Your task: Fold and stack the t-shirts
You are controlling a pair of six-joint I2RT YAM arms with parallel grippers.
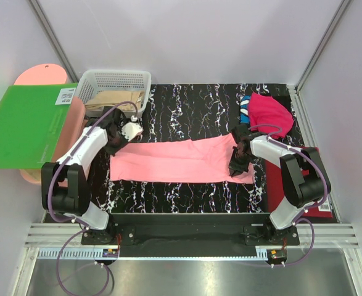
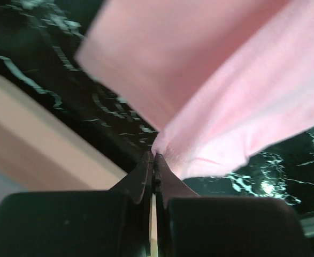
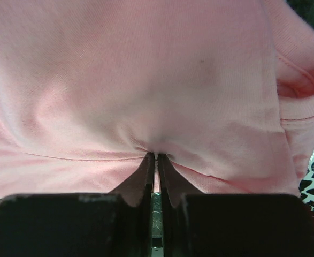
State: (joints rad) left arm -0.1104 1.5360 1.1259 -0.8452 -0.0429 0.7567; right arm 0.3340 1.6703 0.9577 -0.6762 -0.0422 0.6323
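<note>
While the light salmon-pink cloth t-shirt [image 1: 181, 161] is lying stretched across the black marbled counter [image 1: 187, 111], the left fingers [image 2: 140, 179] are pinching its left end and the right fingers [image 3: 143, 179] its right edge. A fold seems to be starting; both ends need lifting together. Only the overhead view is showing the magenta cloth shirt [image 1: 270, 114] waiting far right; the wrist views are proving the pinches.

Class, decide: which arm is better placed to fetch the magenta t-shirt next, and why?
Likely right. The magenta t-shirt lies far right, just beyond the right gripper; the left gripper is by the basket. Both are shut on the pink t-shirt.
</note>
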